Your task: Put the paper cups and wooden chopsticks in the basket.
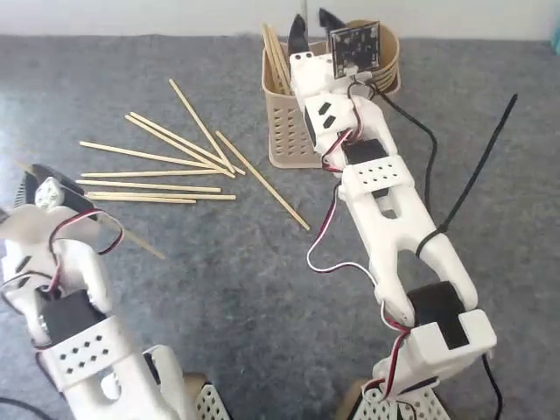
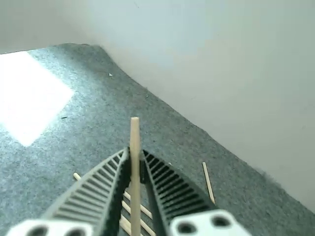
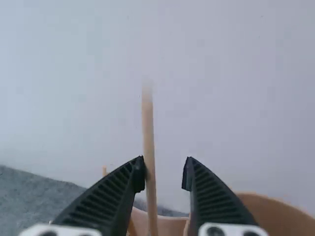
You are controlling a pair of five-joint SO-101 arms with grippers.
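Note:
My right gripper (image 1: pixel 312 26) hangs open over the beige slotted basket (image 1: pixel 289 140) at the back of the table. In the right wrist view a wooden chopstick (image 3: pixel 148 142) stands upright against one finger of that gripper (image 3: pixel 162 167), with a gap to the other finger. More chopsticks (image 1: pixel 276 54) lean in the basket, and a paper cup (image 1: pixel 388 54) sits in its far side. At the front left, my left gripper (image 1: pixel 39 185) is shut on a chopstick (image 2: pixel 134 147) held above the carpet. Several loose chopsticks (image 1: pixel 157 159) lie between the two arms.
The table is covered with grey carpet (image 1: pixel 219 280), with a pale wall behind it. The right arm's black cable (image 1: pixel 477 166) loops beside the arm. One long chopstick (image 1: pixel 262 181) lies slanted just left of the basket.

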